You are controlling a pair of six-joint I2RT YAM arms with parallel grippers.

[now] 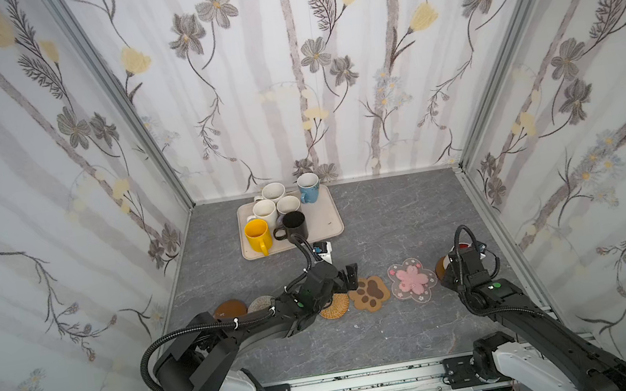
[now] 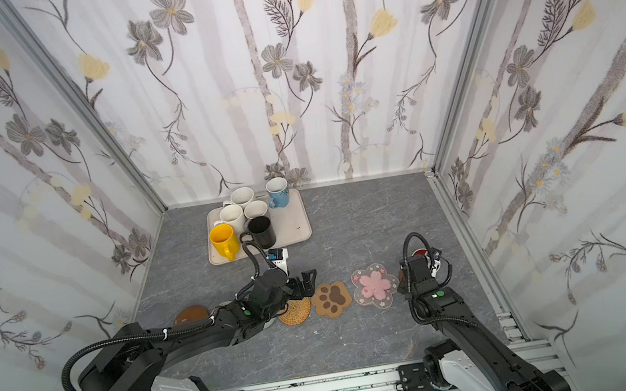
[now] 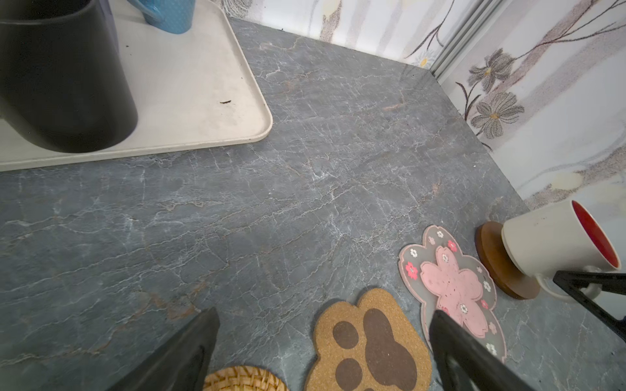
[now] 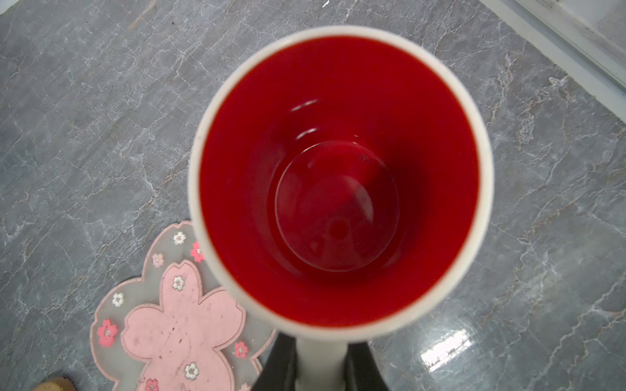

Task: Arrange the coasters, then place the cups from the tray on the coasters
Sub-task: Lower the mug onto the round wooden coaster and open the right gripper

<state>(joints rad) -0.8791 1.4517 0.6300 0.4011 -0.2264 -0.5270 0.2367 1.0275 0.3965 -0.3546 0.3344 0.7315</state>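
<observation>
My right gripper (image 4: 320, 359) is shut on the handle of the white cup with the red inside (image 4: 338, 176). In the left wrist view that cup (image 3: 548, 237) rests on a brown wooden coaster (image 3: 498, 267). Next to it lie the pink blossom coaster (image 1: 413, 281), the paw coaster (image 1: 370, 293) and the rattan coaster (image 1: 335, 306). My left gripper (image 3: 325, 316) hangs open and empty just above the paw and rattan coasters. Several cups, among them yellow (image 1: 257, 234), black (image 1: 294, 224) and light blue (image 1: 309, 187), stand on the tray (image 1: 330, 223).
Two more coasters, a brown disc (image 1: 230, 308) and a beige woven one (image 1: 260, 304), lie at the left end of the row, partly under my left arm. The right wall (image 1: 491, 220) runs close beside the held cup. Bare grey tabletop (image 1: 390, 214) lies between tray and coasters.
</observation>
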